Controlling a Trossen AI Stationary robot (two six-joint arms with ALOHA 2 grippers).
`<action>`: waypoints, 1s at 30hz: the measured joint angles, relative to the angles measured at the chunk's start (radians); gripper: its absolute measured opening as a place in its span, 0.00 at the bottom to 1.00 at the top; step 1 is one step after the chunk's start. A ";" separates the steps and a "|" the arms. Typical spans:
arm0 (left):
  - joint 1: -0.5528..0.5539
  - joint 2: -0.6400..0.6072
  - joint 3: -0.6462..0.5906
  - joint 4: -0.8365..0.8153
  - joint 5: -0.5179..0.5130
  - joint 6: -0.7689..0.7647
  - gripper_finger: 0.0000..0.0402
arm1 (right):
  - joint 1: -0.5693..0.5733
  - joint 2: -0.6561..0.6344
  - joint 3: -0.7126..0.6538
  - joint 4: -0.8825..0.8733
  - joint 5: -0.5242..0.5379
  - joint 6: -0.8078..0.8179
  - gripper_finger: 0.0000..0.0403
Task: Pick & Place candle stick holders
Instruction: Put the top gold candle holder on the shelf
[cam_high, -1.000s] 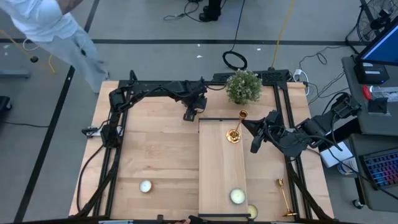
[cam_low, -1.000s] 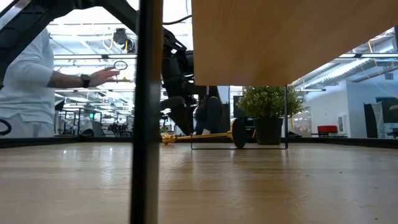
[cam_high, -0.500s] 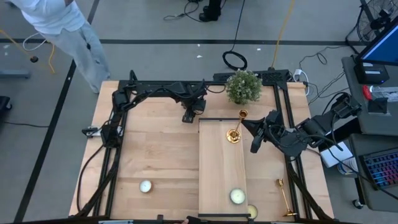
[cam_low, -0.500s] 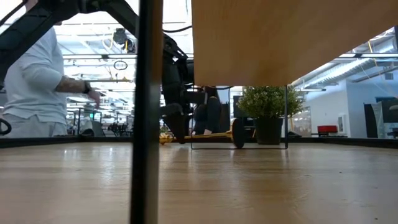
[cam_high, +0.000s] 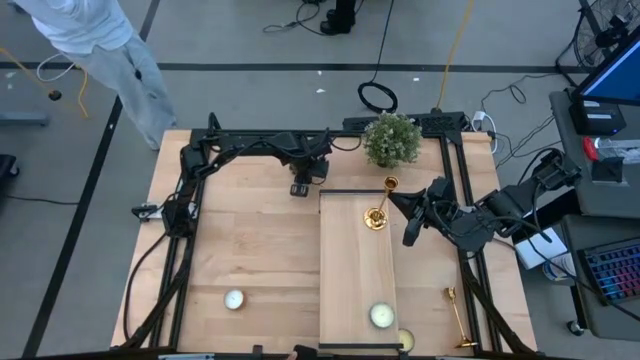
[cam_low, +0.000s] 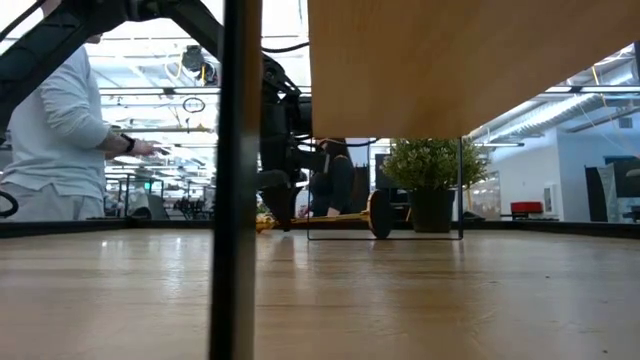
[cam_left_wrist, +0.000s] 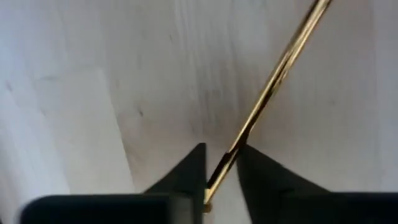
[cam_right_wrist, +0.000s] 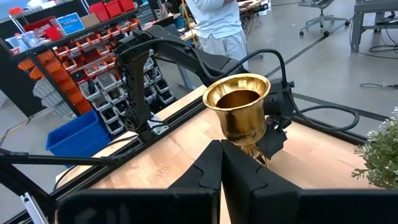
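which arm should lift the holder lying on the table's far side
Left. The lying holder has its stem running through the left end effector; the right end effector sits by the upright holder on the board.

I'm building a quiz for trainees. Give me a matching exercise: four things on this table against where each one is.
1. potted plant
2. lying candlestick
3. left claw
4. big candle

a. on the raised board
b. shut on a gold stem
c. flat on the table, right of the board
d. upright beyond the board's far end

Pairs: 1-d, 2-c, 3-b, 4-a.
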 joint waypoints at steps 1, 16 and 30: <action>0.000 0.000 0.000 -0.015 0.000 0.008 0.14 | 0.000 0.000 0.000 0.001 0.000 0.000 0.00; 0.039 -0.083 -0.001 -0.168 -0.056 -0.169 0.04 | 0.000 0.000 0.000 0.004 -0.003 -0.024 0.00; 0.047 -0.336 0.000 -0.332 -0.110 -0.216 0.04 | 0.001 0.000 0.000 0.159 -0.002 -0.219 0.00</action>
